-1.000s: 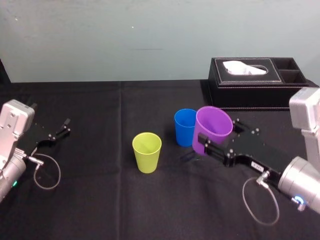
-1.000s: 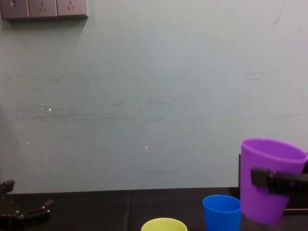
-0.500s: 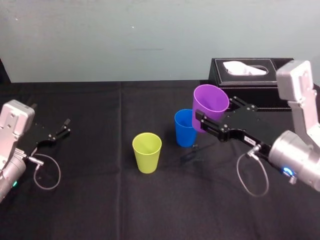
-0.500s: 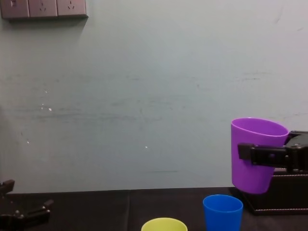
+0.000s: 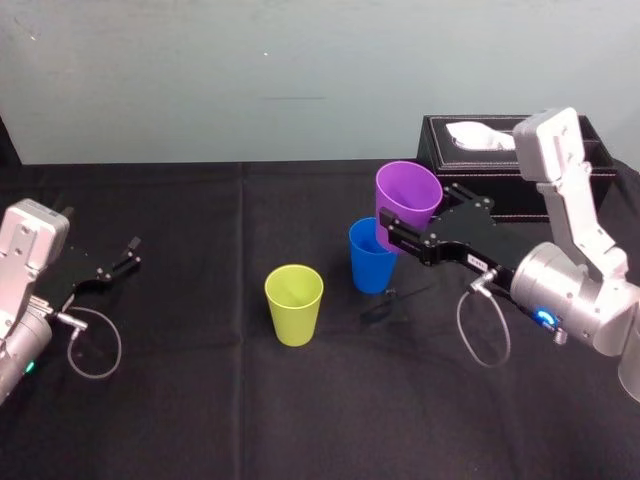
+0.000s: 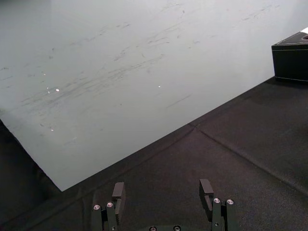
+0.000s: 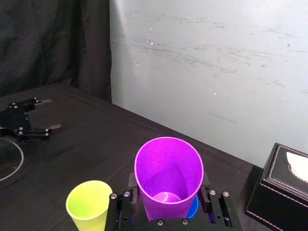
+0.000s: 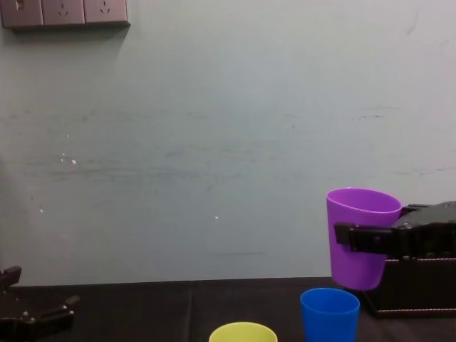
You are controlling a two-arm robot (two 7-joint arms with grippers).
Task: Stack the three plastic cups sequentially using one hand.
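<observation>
From the right claw [image 7: 169,204] I see the purple cup [image 7: 168,175] clamped between its two fingers, upright, with the mouth open toward me. Just under its base a small part of the blue cup [image 7: 193,210] peeks out. The yellow-green cup [image 7: 89,204] stands near them, apart from both, on the black worktop [image 7: 96,144]. Farther off rests the left claw [image 7: 50,114]. A black tissue box [image 7: 276,187] also sits on the worktop.
</observation>
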